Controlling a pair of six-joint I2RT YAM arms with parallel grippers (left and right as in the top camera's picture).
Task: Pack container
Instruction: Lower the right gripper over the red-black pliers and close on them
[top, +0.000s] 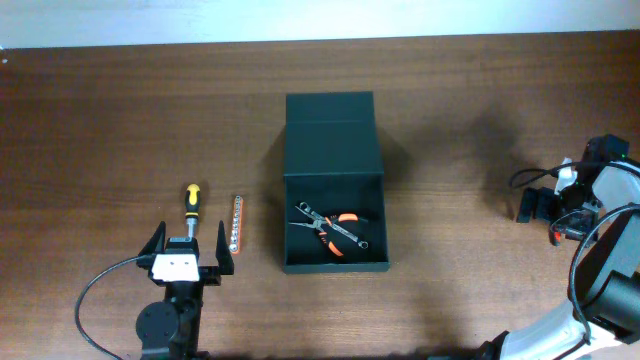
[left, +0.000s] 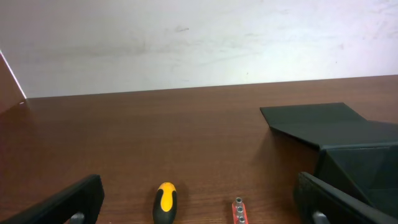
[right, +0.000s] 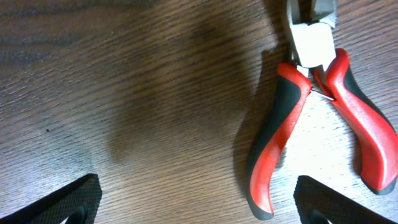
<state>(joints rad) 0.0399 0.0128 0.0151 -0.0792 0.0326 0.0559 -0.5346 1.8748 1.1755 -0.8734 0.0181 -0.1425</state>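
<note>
Left gripper (left: 199, 206) is spread wide and grasps nothing, its fingers straddling the line of the yellow-and-black screwdriver (top: 192, 200), which lies just ahead of it on the table (top: 100, 120), with a red bit strip (top: 235, 222) just beside. The container (top: 335, 267) sits open at mid-table, lid flap laid back, already holding orange-handled pliers (top: 345, 218). The right gripper (right: 196, 202) is likewise released, hovering over red-and-black pliers (right: 273, 149) lying off to its right. For a clean pickup, the left arm would do well to advance until the screwdriver handle sits squarely between the fingers, keeping clear of the strip. The right should shift sideways to centre on both pliers handles before closing.
</note>
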